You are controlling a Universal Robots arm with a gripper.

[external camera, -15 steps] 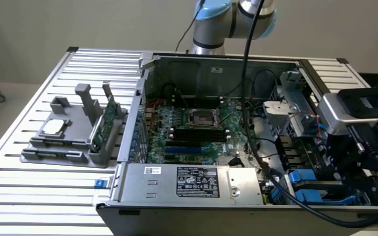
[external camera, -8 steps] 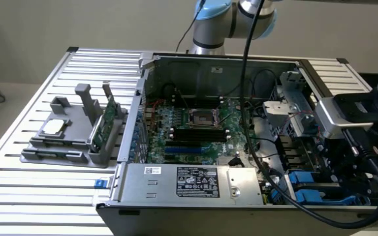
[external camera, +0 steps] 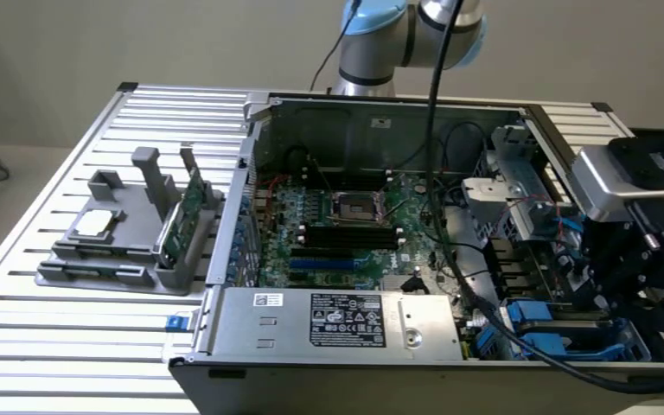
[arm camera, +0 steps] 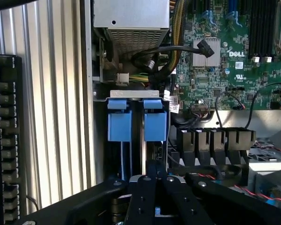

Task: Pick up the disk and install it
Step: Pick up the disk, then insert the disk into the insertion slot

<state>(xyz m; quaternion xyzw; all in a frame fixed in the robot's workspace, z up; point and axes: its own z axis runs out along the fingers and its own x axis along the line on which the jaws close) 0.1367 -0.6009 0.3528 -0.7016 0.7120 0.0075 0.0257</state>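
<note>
Your desk (external camera: 32,346) is a ribbed aluminium top set against a plain beige wall. The open computer case (external camera: 379,121) lies on it with the motherboard (external camera: 344,225) facing up and the power supply (external camera: 344,320) along the near edge. Towards the exterior view's left, a grey fixture (external camera: 124,251) sits on the desk. The arm (external camera: 407,35) rises behind the case.

In the wrist view you see the claw (arm camera: 154,166) poised over the drive bay at the case's corner. The disk (arm camera: 155,125) stands on edge in that bay with its blue frame showing. It is in the slot nearer the motherboard, just beside 1 other blue carrier (arm camera: 119,125). The claw lines up with the disk and is very near it. You cannot tell whether the claw is spread or pressed together, nor whether it touches the disk.
</note>
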